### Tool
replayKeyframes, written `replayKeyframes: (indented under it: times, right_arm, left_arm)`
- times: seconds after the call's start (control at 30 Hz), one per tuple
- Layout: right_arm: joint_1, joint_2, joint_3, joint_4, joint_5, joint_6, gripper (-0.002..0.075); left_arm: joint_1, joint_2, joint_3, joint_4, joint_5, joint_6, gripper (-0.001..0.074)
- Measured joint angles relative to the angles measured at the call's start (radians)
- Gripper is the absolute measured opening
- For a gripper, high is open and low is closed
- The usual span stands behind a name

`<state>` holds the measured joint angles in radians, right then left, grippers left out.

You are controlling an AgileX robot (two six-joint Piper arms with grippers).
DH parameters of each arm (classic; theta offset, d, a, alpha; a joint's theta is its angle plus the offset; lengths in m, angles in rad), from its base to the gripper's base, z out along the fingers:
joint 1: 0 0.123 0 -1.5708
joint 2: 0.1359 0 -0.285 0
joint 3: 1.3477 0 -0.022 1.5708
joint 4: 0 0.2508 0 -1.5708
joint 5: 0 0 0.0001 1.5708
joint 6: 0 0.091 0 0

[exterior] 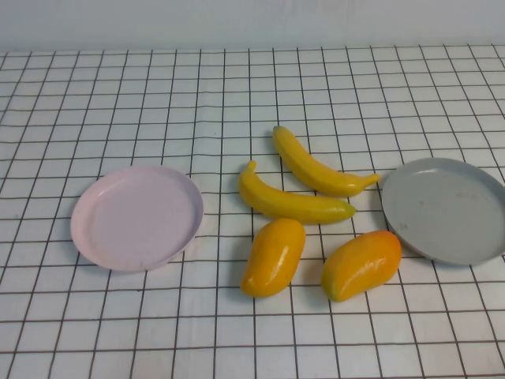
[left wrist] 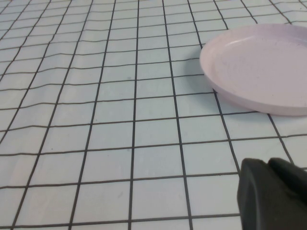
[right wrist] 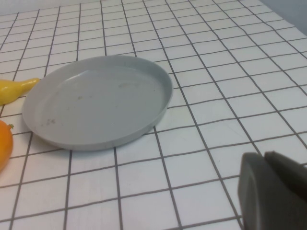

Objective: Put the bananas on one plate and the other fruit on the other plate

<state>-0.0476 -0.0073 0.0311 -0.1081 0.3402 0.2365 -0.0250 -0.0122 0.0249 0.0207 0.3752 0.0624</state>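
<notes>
Two yellow bananas lie side by side mid-table, one (exterior: pixel 319 172) behind the other (exterior: pixel 292 203). Two orange-yellow mango-like fruits (exterior: pixel 273 257) (exterior: pixel 362 264) lie in front of them. The empty pink plate (exterior: pixel 136 217) is at the left and the empty grey plate (exterior: pixel 446 209) at the right. Neither gripper shows in the high view. My left gripper (left wrist: pixel 268 165) is shut and empty, over the cloth near the pink plate (left wrist: pixel 259 67). My right gripper (right wrist: pixel 265 155) is shut and empty, near the grey plate (right wrist: pixel 96 100); a banana tip (right wrist: pixel 14 88) and a mango's edge (right wrist: pixel 4 143) show beyond it.
A white cloth with a black grid (exterior: pixel 237 87) covers the whole table. A pale wall runs along the far edge.
</notes>
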Motion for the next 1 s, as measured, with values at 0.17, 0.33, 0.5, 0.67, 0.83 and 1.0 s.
replayKeyframes:
  times: [0.17,0.33,0.5,0.67,0.83,1.0]
  right_arm:
    - [0.000,0.000,0.000,0.000,0.000,0.000,-0.0016]
    - [0.000,0.000,0.000,0.000,0.000,0.000,-0.0016]
    - [0.000,0.000,0.000,0.000,0.000,0.000,-0.0016]
    - [0.000,0.000,0.000,0.000,0.000,0.000,-0.0016]
    - [0.000,0.000,0.000,0.000,0.000,0.000,-0.0016]
    - [0.000,0.000,0.000,0.000,0.000,0.000,-0.0017]
  left_arm:
    - [0.000,0.000,0.000,0.000,0.000,0.000,-0.0002]
    - [0.000,0.000,0.000,0.000,0.000,0.000,-0.0002]
    - [0.000,0.000,0.000,0.000,0.000,0.000,-0.0002]
    - [0.000,0.000,0.000,0.000,0.000,0.000,-0.0002]
    - [0.000,0.000,0.002,-0.109,-0.048,-0.053,-0.0002]
    - [0.000,0.000,0.002,-0.530,-0.259,-0.287,-0.0002]
